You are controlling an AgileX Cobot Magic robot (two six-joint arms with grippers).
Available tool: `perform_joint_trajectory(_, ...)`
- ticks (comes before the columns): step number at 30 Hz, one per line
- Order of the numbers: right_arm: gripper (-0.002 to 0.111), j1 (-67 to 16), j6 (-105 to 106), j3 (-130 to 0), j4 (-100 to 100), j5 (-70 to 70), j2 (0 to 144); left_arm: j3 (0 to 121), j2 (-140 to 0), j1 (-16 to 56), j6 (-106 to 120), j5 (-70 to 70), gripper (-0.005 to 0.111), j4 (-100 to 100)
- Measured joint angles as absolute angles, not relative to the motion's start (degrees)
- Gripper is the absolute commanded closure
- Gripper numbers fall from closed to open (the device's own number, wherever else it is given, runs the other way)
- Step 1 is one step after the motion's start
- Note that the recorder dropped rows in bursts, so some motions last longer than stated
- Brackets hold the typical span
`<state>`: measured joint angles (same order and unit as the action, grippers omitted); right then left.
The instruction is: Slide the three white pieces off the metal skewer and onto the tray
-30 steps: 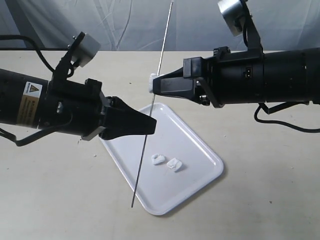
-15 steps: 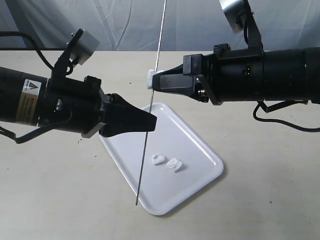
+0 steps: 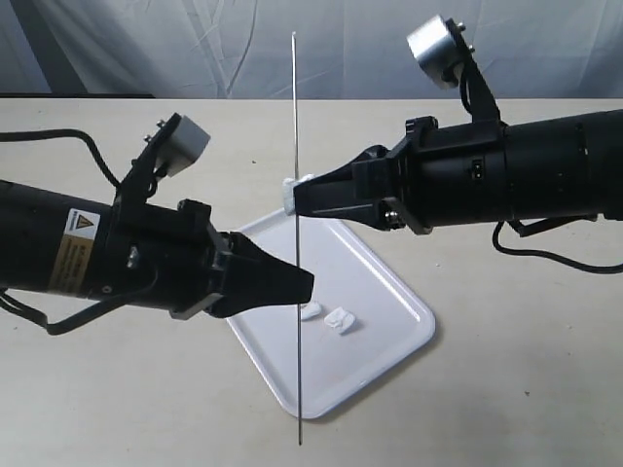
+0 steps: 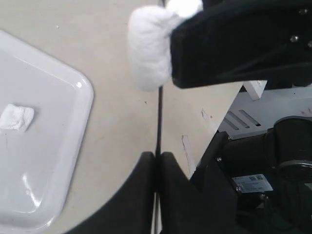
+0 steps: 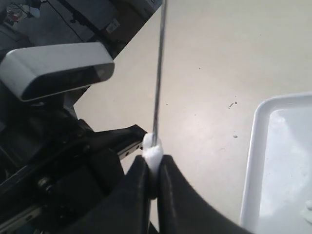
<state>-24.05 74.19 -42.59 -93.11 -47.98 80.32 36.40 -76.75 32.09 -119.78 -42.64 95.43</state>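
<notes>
In the centre of the exterior view the metal skewer (image 3: pixel 295 117) stands upright. The left gripper (image 3: pixel 304 284) is clamped on its lower part. Above it the right gripper (image 3: pixel 296 197) pinches one white piece (image 3: pixel 288 191) threaded on the rod. A loose white piece (image 3: pixel 340 319) and a second loose piece (image 3: pixel 311 312) lie side by side on the tray (image 3: pixel 399 292), lower centre, on the beige table (image 3: pixel 526 389). The left arm hides the tray's left corner, and the skewer crosses in front of the tray. A wrinkled grey backdrop (image 3: pixel 195 49) fills the top.
</notes>
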Motion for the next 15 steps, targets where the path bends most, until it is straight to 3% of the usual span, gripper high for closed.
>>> perform_joint_trajectory(15, 0.109, -24.53, 75.55, -47.37, -89.65, -46.46, 80.49, 30.78, -75.69, 32.09, -118.86, -45.41, 0.107, 91.32)
